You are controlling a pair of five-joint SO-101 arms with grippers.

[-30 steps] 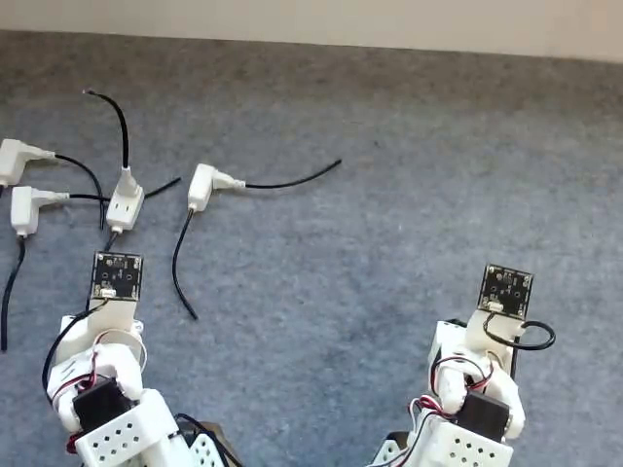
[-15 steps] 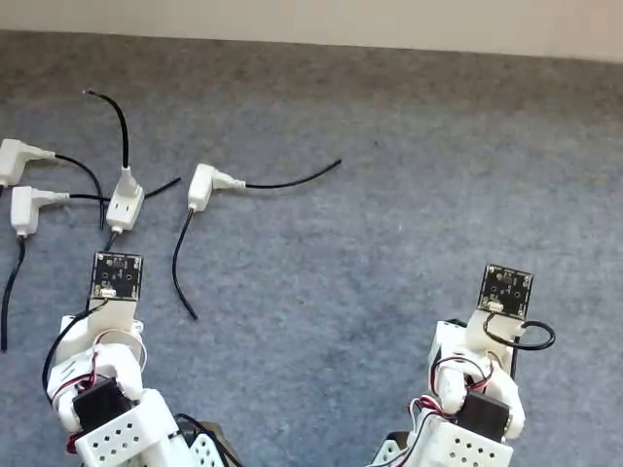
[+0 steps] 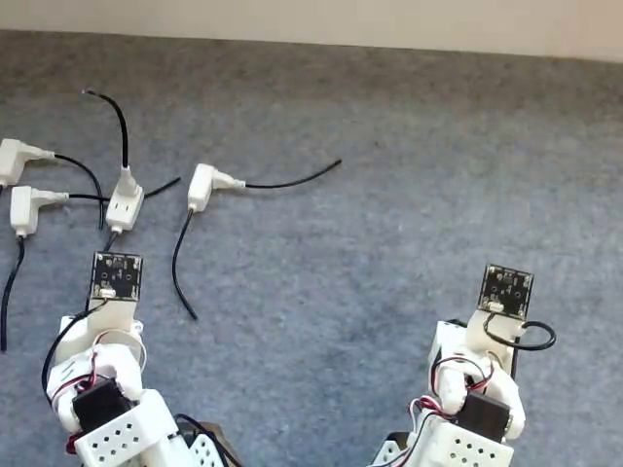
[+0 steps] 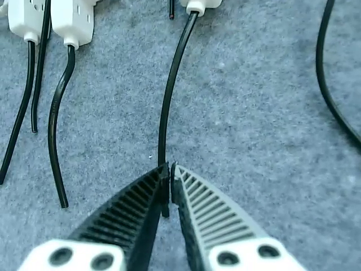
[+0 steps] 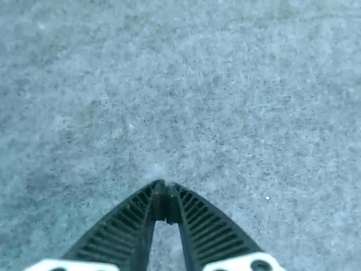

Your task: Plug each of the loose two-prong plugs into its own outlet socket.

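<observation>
Four white connectors lie on the grey mat (image 3: 409, 224), all on the left half. I can't tell from here which are plugs and which are sockets. The far-left connector (image 3: 12, 156) sits at the mat's left edge, with the second connector (image 3: 21, 209) just nearer than it. The third connector (image 3: 125, 199) lies to their right, and the fourth connector (image 3: 200, 185) is right of that. Each one trails thin black cord, and none of the four touches another. One long cord (image 3: 292, 178) runs right from the fourth connector, and another (image 3: 179, 263) curls from it toward the near side.

Two arms stand at the near edge. The left arm (image 3: 102, 375) is just near of the third connector, and the right arm (image 3: 477, 384) is well apart from all the connectors, over bare mat.

The left gripper (image 4: 170, 169) is clenched, its fingertips pressed together. The third connector's near cord (image 4: 169, 96) runs straight up to those tips. I can't tell whether it is pinched or only lying beneath them. The right gripper (image 5: 163, 186) is clenched too, with nothing in it.
</observation>
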